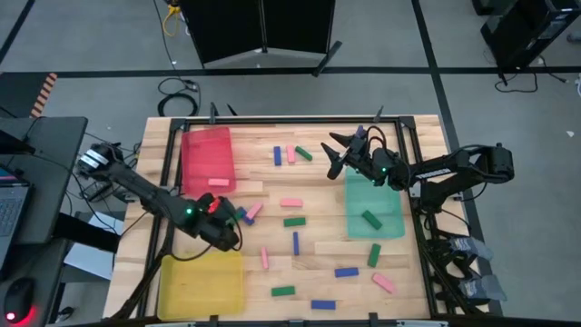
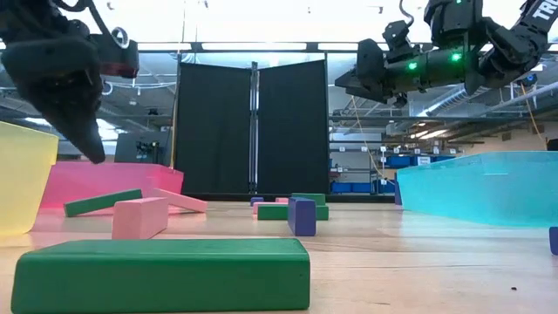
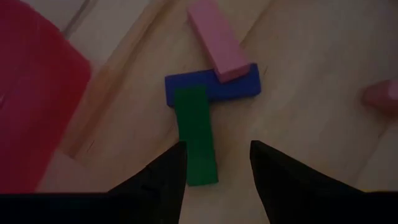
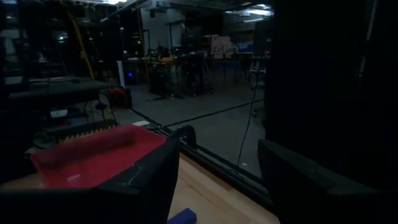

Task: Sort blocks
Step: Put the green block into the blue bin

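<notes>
**Above the table's left-centre, your left gripper hangs over a three-block cluster**

Near the gap between the red tray [image 1: 208,159] and the yellow tray [image 1: 201,282], your left gripper [image 3: 217,163] points down at the table with its fingers apart and nothing between them. Just ahead of its fingertips lies a green block [image 3: 194,135], its far end against a blue block [image 3: 211,88], and a pink block [image 3: 217,38] leans across that blue one's other end. The tips frame the green block's near end without touching it.

Your right gripper [image 1: 334,156] is raised above the table's far side, just beyond the teal tray [image 1: 374,207], fingers spread and empty; its wrist camera looks level across the red tray into the room.

One green block lies in the teal tray, and one pink block [image 1: 217,182] lies in the red tray. The remaining blocks [image 1: 295,242] are scattered over the bare wood between the trays, pink, green and blue mixed together.
</notes>
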Controlling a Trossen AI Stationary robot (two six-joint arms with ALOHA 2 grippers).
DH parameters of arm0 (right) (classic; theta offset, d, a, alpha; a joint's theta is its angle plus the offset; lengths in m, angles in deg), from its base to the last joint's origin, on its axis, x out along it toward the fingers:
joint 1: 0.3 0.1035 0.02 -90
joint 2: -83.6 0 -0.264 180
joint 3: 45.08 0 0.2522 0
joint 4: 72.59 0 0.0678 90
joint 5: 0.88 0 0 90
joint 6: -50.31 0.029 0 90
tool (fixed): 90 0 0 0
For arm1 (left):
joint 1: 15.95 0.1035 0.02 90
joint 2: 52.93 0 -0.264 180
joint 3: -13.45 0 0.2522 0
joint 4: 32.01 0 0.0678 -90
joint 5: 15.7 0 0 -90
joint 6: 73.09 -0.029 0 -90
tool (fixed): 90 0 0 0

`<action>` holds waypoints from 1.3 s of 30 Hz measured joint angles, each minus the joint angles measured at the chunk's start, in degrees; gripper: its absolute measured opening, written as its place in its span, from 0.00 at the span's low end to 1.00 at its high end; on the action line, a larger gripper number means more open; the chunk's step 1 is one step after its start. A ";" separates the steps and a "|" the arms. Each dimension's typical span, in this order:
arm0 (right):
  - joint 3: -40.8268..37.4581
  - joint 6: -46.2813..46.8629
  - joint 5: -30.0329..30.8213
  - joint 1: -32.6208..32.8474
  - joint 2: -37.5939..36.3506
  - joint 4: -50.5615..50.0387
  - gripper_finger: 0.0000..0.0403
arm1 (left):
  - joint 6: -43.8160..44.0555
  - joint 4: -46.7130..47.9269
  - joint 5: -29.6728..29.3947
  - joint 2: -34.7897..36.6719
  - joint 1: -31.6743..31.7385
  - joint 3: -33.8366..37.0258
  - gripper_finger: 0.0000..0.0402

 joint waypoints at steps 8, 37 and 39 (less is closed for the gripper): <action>0.00 -2.44 -0.41 0.00 0.00 -0.03 0.55 | 1.47 -0.36 -1.19 -5.90 -0.36 0.00 0.64; 0.02 -6.63 -6.41 0.00 0.02 0.06 0.51 | 11.27 -8.26 -3.04 -8.91 -1.41 5.64 0.70; 0.02 -6.59 -6.41 0.00 0.02 0.08 0.51 | 10.78 -6.68 -2.72 -9.02 -1.41 5.91 0.70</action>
